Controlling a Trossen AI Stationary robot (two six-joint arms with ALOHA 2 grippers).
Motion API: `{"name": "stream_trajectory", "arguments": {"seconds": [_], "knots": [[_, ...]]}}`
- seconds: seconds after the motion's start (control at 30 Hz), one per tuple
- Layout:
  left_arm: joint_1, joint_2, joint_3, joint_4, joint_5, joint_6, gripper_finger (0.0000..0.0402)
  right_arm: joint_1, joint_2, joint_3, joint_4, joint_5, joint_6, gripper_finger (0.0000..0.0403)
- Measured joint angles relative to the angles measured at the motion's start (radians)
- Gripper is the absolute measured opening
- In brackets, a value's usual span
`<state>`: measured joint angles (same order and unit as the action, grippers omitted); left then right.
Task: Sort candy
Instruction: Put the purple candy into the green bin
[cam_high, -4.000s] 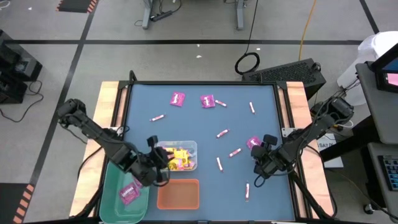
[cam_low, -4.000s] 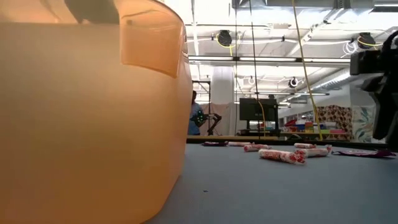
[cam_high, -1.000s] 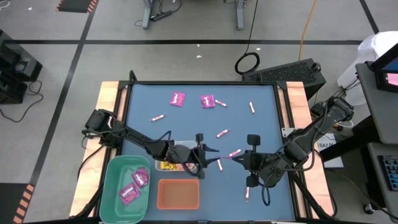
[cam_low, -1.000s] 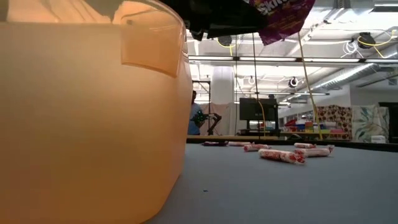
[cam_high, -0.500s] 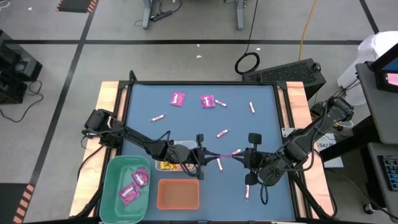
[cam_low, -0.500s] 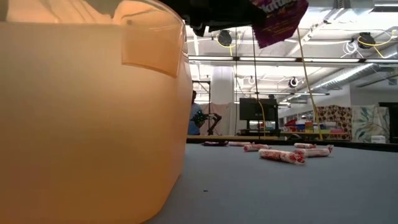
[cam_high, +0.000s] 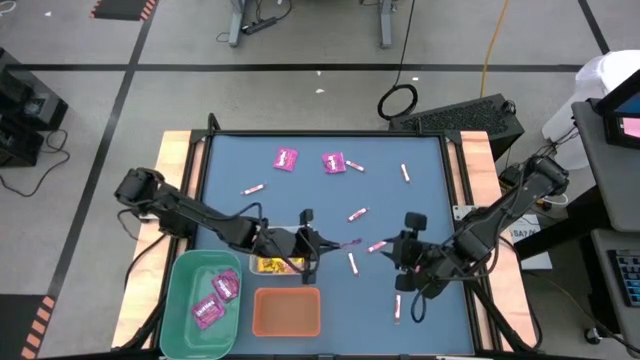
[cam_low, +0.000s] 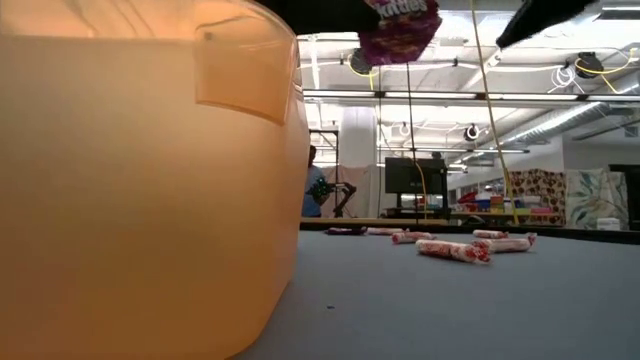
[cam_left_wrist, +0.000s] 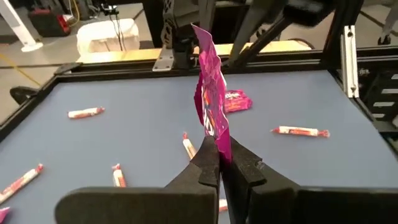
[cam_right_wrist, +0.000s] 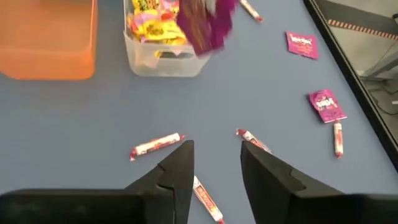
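My left gripper (cam_high: 328, 243) is shut on a magenta square packet (cam_left_wrist: 210, 106) above the table, just right of the clear bin (cam_high: 285, 250) that holds yellow packets. The packet also shows in the low view (cam_low: 400, 28) and the right wrist view (cam_right_wrist: 206, 22). My right gripper (cam_right_wrist: 214, 165) is open and empty, a little to the right of the packet in the high view (cam_high: 403, 252). Two magenta packets (cam_high: 286, 158) (cam_high: 334, 162) and several pink-and-white sticks (cam_high: 357, 213) lie flat on the blue table. My left gripper pinches the magenta packet by one edge (cam_left_wrist: 216, 138) between its two fingers. The fingers lie about level and point toward the table's right. The packet stands edge-on, sticks out beyond the fingertips and is clear of the table.
A green bin (cam_high: 185, 275) with magenta packets stands at the near left. An orange bin (cam_high: 287, 312) stands right of it and fills the left of the low view (cam_low: 140, 180). Sticks (cam_high: 398, 308) lie near my right gripper (cam_right_wrist: 155, 145) (cam_right_wrist: 252, 140).
My left gripper has drawn back toward the table's left with the magenta packet, away from my right gripper. The packet stays clear of the table and now hangs nearer the clear bin.
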<state>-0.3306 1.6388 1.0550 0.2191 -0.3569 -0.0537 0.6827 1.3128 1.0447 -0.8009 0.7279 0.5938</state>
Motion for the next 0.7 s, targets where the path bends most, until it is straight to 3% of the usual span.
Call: {"name": "stream_trajectory", "arguments": {"seconds": [0.23, 0.47, 0.7], "knots": [[-0.041, -0.165, 0.000, -0.289, -0.013, -0.128, 0.0008, 0.000, 0.000, -0.121, 0.105, -0.019, -0.033, 0.0119], [-0.112, -0.301, 0.001, -0.407, -0.042, -0.205, 0.0008, 0.000, 0.000, -0.169, 0.153, -0.001, -0.090, 0.0119], [-0.131, -0.360, 0.000, -0.534, -0.018, -0.329, 0.0008, 0.000, 0.000, -0.169, 0.244, 0.030, -0.208, 0.0119]]}}
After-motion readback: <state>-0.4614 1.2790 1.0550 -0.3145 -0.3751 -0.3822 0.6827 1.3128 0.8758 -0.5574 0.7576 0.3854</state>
